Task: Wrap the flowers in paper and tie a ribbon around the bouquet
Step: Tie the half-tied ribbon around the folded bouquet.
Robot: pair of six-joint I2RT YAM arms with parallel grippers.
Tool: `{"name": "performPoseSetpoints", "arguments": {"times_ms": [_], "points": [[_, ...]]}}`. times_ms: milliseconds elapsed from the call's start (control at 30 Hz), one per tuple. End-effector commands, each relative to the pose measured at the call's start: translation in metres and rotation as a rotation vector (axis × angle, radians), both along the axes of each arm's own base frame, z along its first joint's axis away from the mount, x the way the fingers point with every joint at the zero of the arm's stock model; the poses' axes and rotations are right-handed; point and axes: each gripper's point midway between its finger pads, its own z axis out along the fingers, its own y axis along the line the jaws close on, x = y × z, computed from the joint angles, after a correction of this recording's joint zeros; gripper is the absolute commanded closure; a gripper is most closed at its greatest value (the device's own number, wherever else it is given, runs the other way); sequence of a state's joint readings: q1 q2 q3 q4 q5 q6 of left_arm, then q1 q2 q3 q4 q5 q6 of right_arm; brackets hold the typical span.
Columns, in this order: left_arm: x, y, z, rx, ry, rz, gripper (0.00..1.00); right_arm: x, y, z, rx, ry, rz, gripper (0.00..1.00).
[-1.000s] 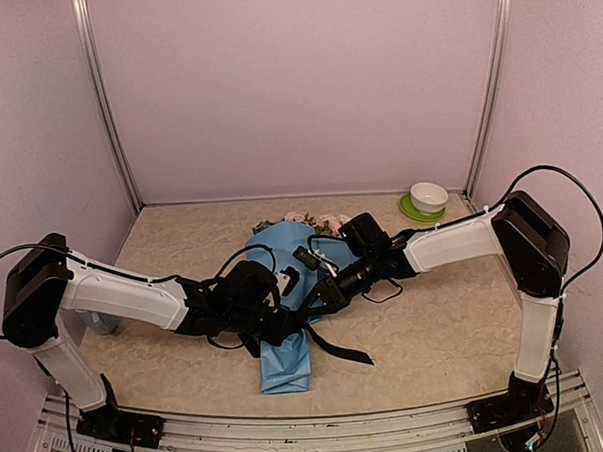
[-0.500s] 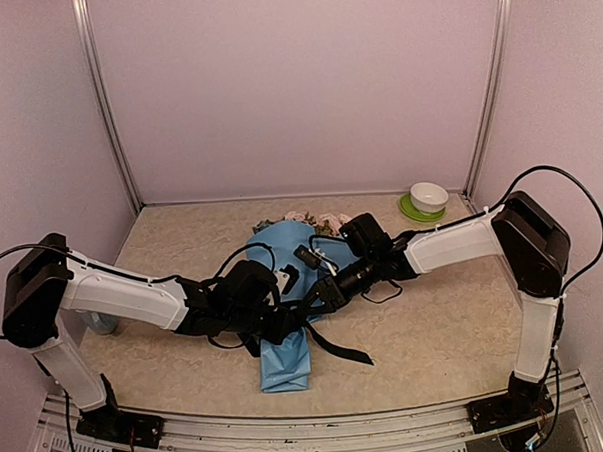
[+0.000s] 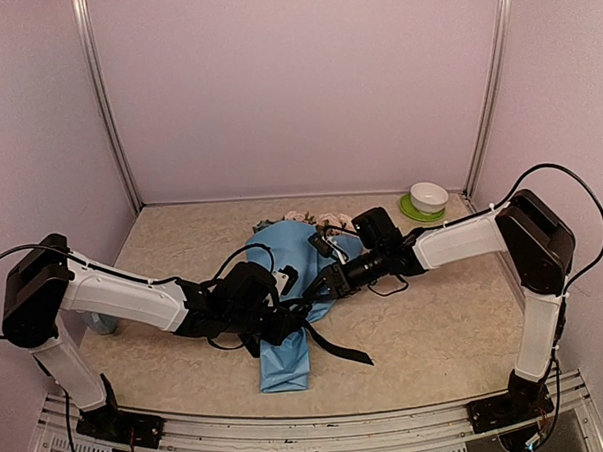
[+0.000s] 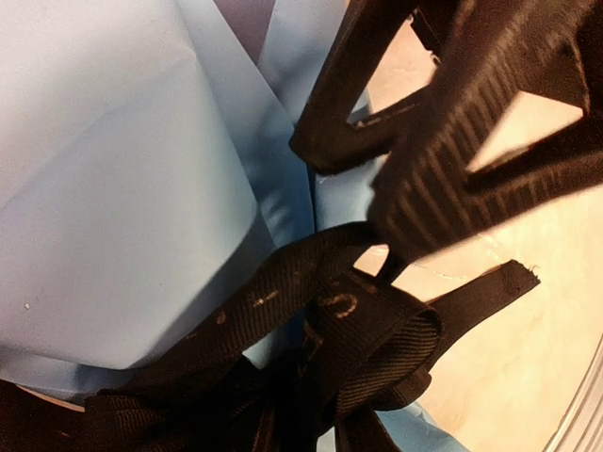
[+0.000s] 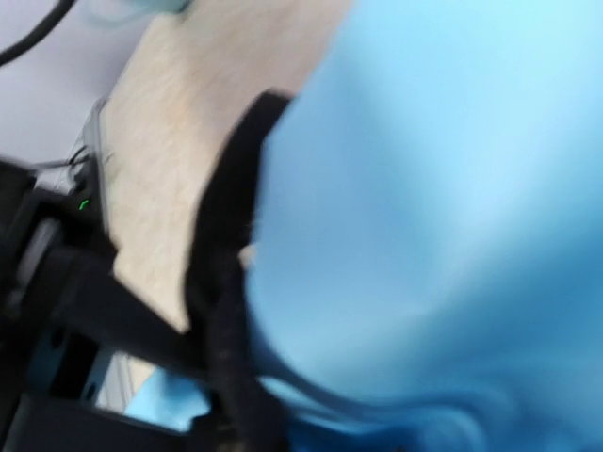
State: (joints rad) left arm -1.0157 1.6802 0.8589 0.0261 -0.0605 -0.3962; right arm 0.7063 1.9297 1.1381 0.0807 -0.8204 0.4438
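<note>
Top external: bouquet (image 3: 285, 362) lengthwise near-to-far, blooms (image 3: 326, 222) at far end, narrow tip nearest; both jaws' state indiscernible.

Bare table (image 3: 436, 330) right of bouquet (image 3: 286, 367); tangled ribbon (image 3: 339, 346), perhaps knotted, mid-cone.

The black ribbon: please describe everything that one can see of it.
The ribbon is black, flat and woven with fine ribs, with pale scuffs. It sits bunched in loose loops at the narrow part of the light blue paper cone. One free end with a cut edge lies on the beige table.
</note>
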Motion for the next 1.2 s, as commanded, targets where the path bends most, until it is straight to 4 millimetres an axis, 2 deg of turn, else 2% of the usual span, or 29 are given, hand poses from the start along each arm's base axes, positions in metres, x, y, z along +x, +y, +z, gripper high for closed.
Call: {"name": "performPoseSetpoints", "arguments": {"times_ms": [0, 133, 267, 333, 433, 733, 867, 1000, 1167], "points": [[0.004, 0.003, 0.007, -0.014, -0.018, 0.012, 0.79, 0.029, -0.016, 0.011, -0.038, -0.047, -0.144, 0.65], [0.004, 0.002, 0.009, -0.019, -0.018, 0.010, 0.78, 0.032, -0.025, -0.017, -0.146, -0.052, -0.169, 0.81], [0.004, 0.002, 0.010, -0.019, -0.020, 0.009, 0.78, 0.011, -0.014, -0.026, -0.150, -0.052, -0.065, 0.83], [0.004, 0.002, 0.009, -0.014, -0.019, 0.009, 0.78, -0.001, -0.004, -0.027, -0.138, -0.056, -0.009, 0.83], [0.004, 0.003, 0.008, -0.009, -0.017, 0.011, 0.78, -0.008, 0.003, -0.023, -0.102, -0.053, 0.028, 0.84], [0.003, 0.006, 0.007, -0.002, -0.013, 0.018, 0.78, -0.028, 0.015, 0.009, 0.103, -0.013, 0.129, 0.81], [0.005, 0.009, 0.013, -0.005, -0.027, 0.037, 0.77, -0.028, 0.014, 0.003, 0.086, -0.006, 0.129, 0.78], [0.007, 0.010, 0.022, -0.024, -0.050, 0.042, 0.71, -0.031, 0.016, 0.001, 0.092, -0.002, 0.148, 0.75], [0.010, 0.012, 0.018, -0.003, -0.057, 0.049, 0.71, -0.027, 0.022, -0.002, 0.081, -0.014, 0.151, 0.73]]}}
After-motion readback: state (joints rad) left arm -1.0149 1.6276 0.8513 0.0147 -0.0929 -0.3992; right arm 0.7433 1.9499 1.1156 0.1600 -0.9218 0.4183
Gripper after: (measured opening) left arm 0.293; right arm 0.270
